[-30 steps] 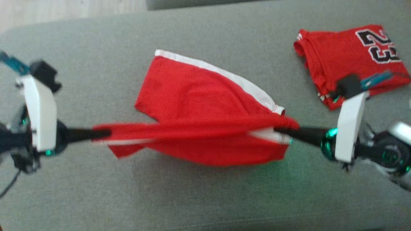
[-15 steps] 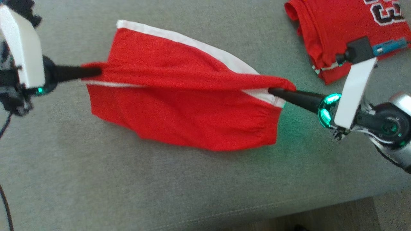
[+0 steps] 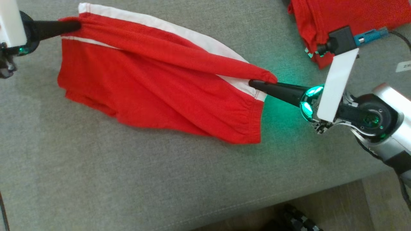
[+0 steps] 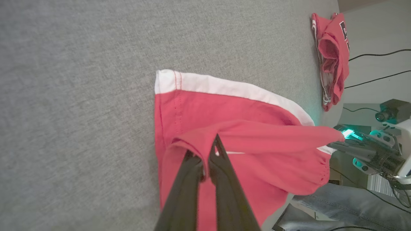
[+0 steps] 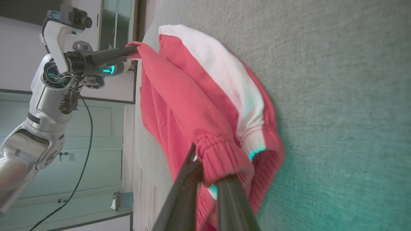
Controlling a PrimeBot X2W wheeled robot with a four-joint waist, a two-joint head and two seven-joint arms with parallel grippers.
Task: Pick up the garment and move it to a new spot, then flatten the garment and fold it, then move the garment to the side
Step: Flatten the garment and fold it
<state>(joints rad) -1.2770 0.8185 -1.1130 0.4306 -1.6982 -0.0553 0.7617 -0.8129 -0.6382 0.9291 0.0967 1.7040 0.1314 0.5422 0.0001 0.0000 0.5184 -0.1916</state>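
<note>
The garment (image 3: 154,89) is a pair of red shorts with a white side stripe, stretched between both grippers over the grey cushion (image 3: 128,179). At the upper left my left gripper (image 3: 75,25) is shut on a leg hem; in the left wrist view that gripper (image 4: 205,160) pinches a red fold of the garment (image 4: 257,150). My right gripper (image 3: 253,84) is shut on the elastic waistband at the right. In the right wrist view the gripper (image 5: 205,173) grips the bunched waistband of the garment (image 5: 192,106). The lower cloth lies on the cushion.
A red jersey (image 3: 321,19) with a number lies at the cushion's upper right, behind my right wrist; it shows folded in the left wrist view as well (image 4: 332,57). The cushion's front edge (image 3: 289,199) runs at the lower right, with floor beyond.
The head camera has shifted, so the whole scene sits higher. Both grippers stay shut on the shorts, which now hang slanted from upper left to right, with more cloth spread below.
</note>
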